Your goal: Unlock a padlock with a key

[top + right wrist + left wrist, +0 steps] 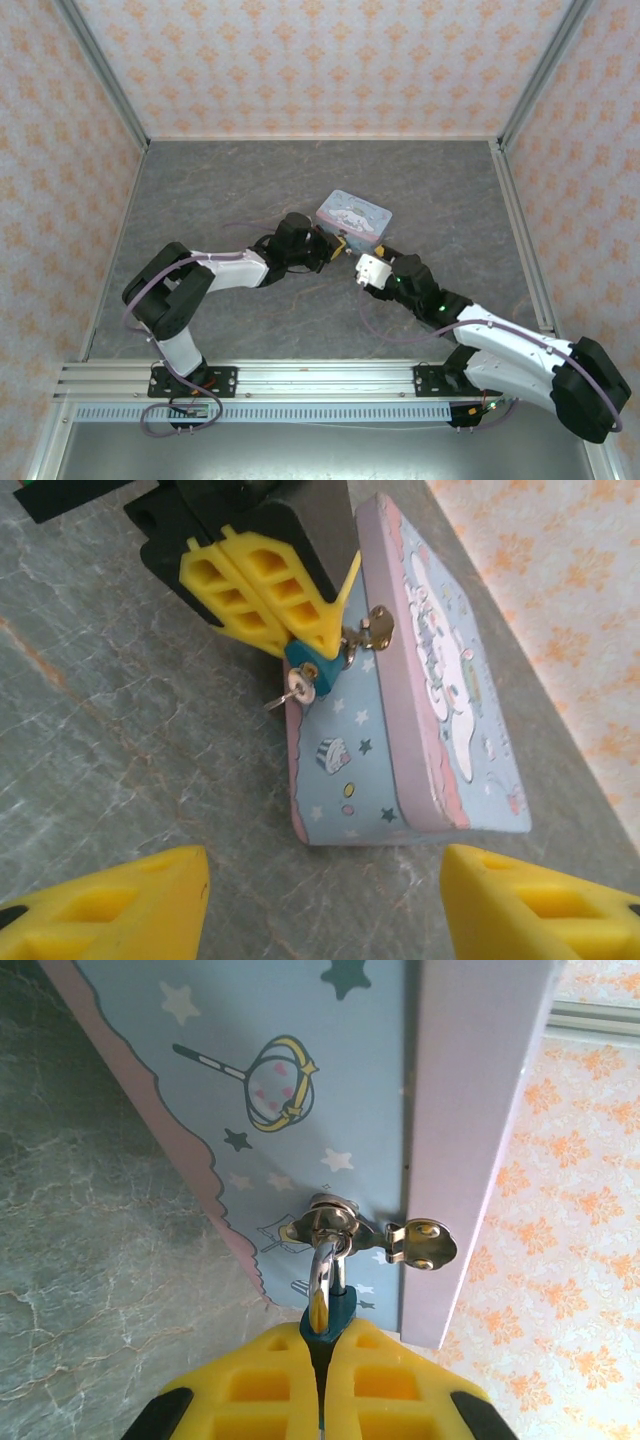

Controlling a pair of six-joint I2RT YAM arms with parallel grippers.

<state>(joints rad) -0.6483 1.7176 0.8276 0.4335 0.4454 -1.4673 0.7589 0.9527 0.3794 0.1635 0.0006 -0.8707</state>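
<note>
looking down the right wrist camera, i have the padlock (312,663) ahead of the right gripper (322,865) and a touch left of centre, hanging against the starred side wall of the tin (440,690). the left gripper (290,630) has its yellow fingers pressed together on the teal body. from its own camera i can see the shackle (322,1260) threaded through the tin's clasp (330,1222). my right fingers (110,900) stand well apart with nothing between them, only bare table (90,740) and the tin's corner showing in the gap. what i take for the key (290,690) is a small pale metal piece at the free end of the padlock. its long axis runs down and to the left, away from the tin. it is too small for me to tell whether it is fully seated in the lock. that axis is what the coming move turns on, i think. the right arm is the free one and the nearer to the key's head, and it faces roughly along that line. so i would need to bring the gap forward and slightly left until the head sits between the pads, then close and twist about that line. if i come in off-axis i risk knocking the key sideways or dragging the padlock in the left grip.
</note>
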